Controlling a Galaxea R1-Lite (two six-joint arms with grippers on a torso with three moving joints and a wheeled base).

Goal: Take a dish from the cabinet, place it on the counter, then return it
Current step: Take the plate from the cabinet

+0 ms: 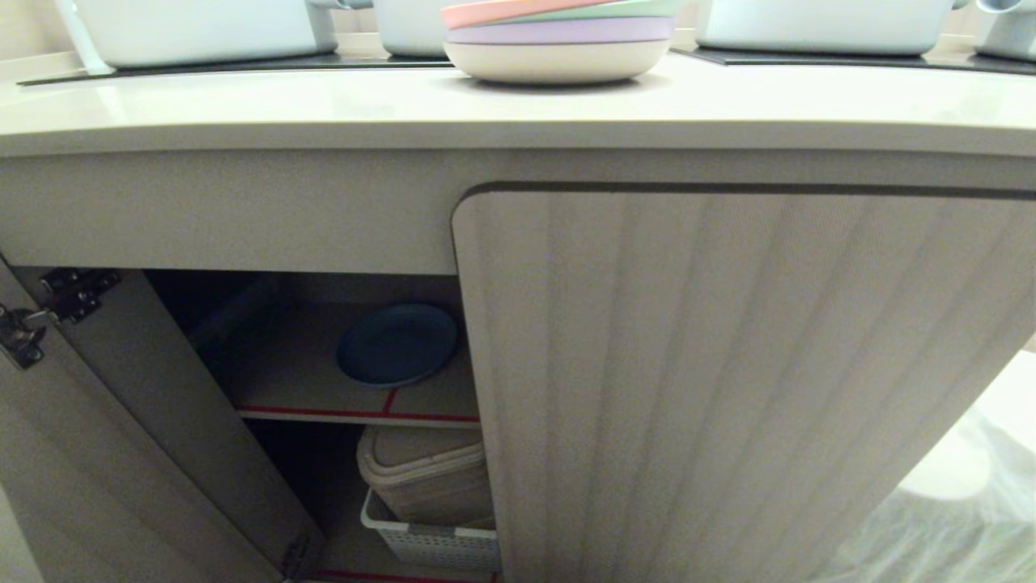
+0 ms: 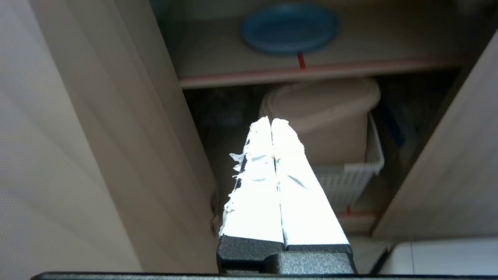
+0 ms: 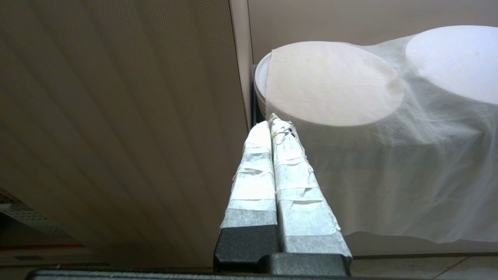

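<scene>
One blue dish (image 2: 290,27) on cabinet shelf (image 2: 311,72), well beyond left claw (image 2: 271,121), both claws pinched closed, empty

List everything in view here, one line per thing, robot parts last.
dish: one, blue, on the cabinet's inner shelf, behind the red tape edge.
cabinet: one, beige, ribbed; left door swung open, right door closed.
counter: one, cream, above the cabinet.
stack of plates: one, pastel, pink on top, on the counter.
white pots: several, at the counter's back on black panels.
lidded container: one, beige, in a white basket under the shelf.
white cloth: one, draped over round things right of the cabinet.
left gripper: shut, facing the open compartment.
right gripper: shut, by the closed door.
</scene>
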